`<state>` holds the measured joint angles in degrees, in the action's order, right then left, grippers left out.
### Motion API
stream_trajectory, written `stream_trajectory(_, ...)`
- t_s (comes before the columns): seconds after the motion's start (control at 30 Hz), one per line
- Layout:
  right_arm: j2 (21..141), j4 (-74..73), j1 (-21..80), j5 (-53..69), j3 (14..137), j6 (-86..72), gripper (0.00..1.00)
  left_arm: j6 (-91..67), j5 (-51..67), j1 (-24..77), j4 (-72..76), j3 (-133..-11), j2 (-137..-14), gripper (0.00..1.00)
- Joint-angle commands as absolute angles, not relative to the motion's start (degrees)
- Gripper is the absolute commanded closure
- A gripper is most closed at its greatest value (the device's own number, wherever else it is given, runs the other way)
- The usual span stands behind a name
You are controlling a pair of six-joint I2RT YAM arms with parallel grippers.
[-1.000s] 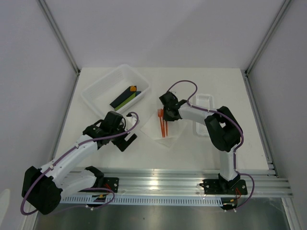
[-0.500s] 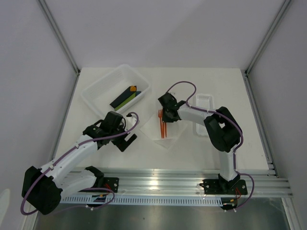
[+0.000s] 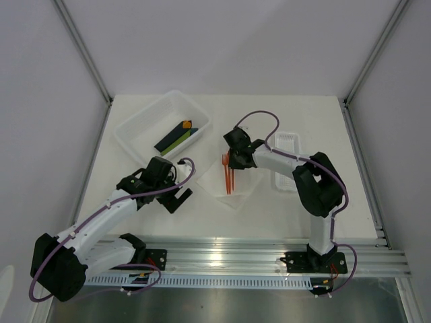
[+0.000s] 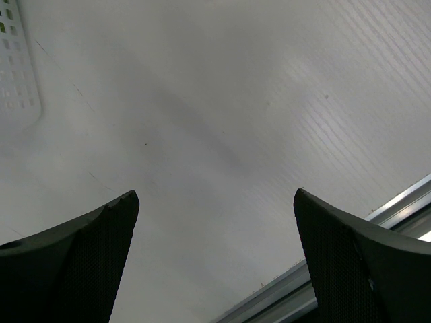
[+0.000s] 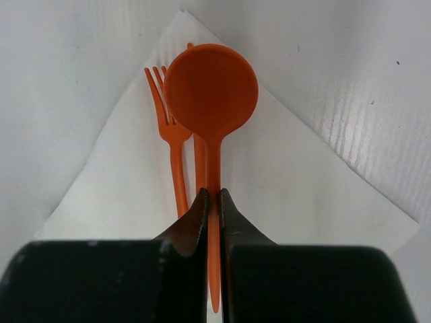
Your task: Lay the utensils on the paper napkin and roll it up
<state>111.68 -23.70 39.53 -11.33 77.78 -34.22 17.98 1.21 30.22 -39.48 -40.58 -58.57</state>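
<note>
Black left gripper (image 4: 214,198) hovers to the near left of the paper napkin (image 5: 296,182), its fingers spread wide with nothing between them. On the napkin lies the orange fork (image 5: 173,138). Over the napkin, just beside the fork, the right gripper (image 5: 213,196) pinches the orange spoon (image 5: 211,84) by its handle; whether the spoon touches the paper is unclear. Beyond the napkin, to its left, sits a translucent bin (image 3: 138,124).

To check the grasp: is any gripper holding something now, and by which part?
The right gripper is shut on the thin orange plastic spoon, pinching its handle partway down. The left gripper is open and holds nothing.
</note>
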Motion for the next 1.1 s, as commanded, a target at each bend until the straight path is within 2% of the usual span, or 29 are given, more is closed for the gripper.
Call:
stream_trajectory(0.0,107.8,-23.4,39.7,-12.5,77.5,-35.6,1.00,17.1,1.0,30.7,-38.2,-40.3,-57.6,0.00)
stream_trajectory(1.07,112.9,-19.2,39.2,-10.3,73.8,-39.3,1.00,17.1,0.7,30.7,-38.1,-40.0,-57.5,0.00)
